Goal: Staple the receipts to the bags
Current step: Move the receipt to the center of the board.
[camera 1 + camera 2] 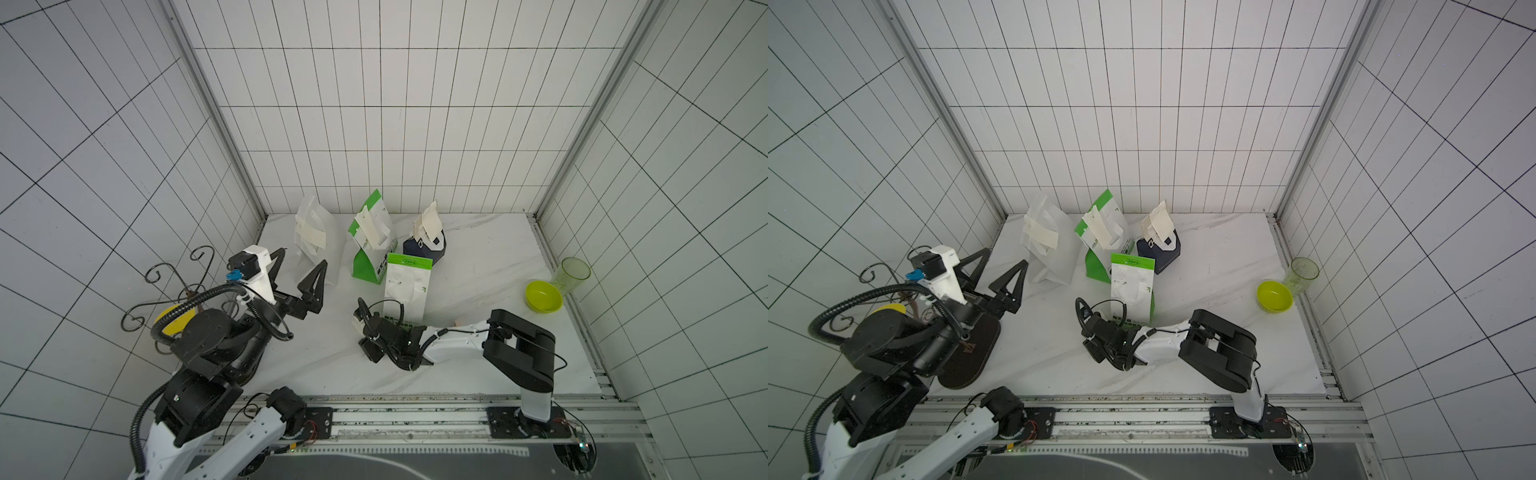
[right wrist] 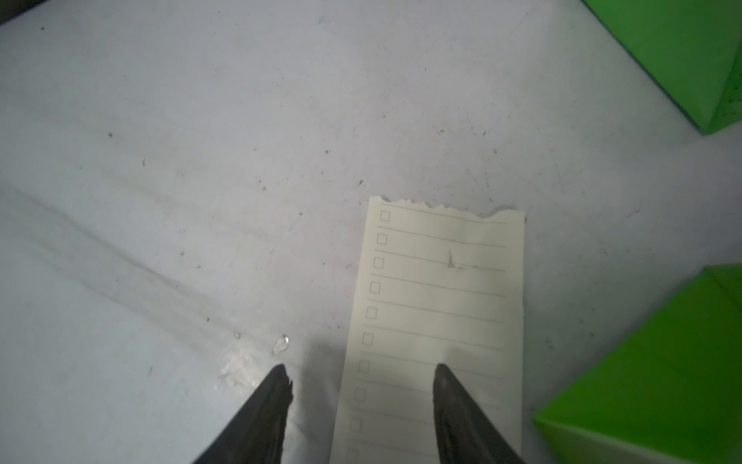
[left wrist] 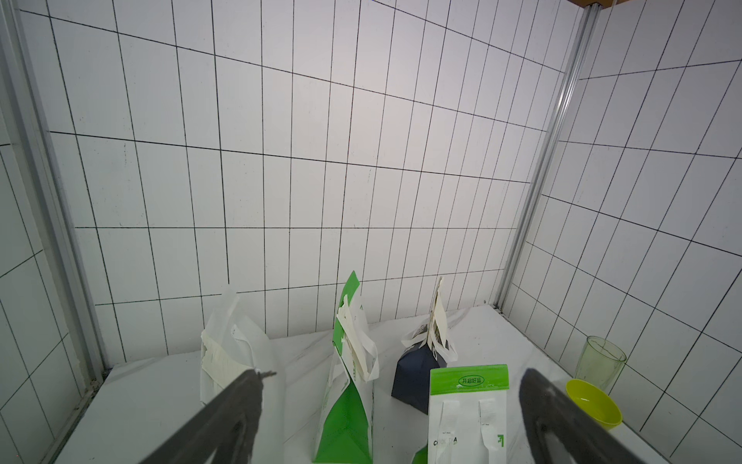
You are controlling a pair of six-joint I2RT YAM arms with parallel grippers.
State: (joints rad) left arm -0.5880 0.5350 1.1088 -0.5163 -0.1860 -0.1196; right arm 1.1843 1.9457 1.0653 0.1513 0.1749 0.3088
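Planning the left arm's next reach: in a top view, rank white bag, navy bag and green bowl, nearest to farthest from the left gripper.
1. white bag, right beside the left gripper.
2. navy bag, back centre.
3. green bowl, far right side.

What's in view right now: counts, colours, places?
White bag: 1, white, rear left.
Green bags: 2, green-white, one rear, one in front.
Navy bag: 1, navy, rear right.
Bag receipts: 3, cream, on white, rear green, navy bags.
Loose receipt: 1, cream, on table.
Bowl: 1, lime, right edge.
Cup: 1, clear green, beside bowl.
Stand: 1, black wire, left edge.
Table: 1, white marble.
Left gripper: 1, black, open, near white bag.
Right gripper: 1, black, open, over loose receipt.
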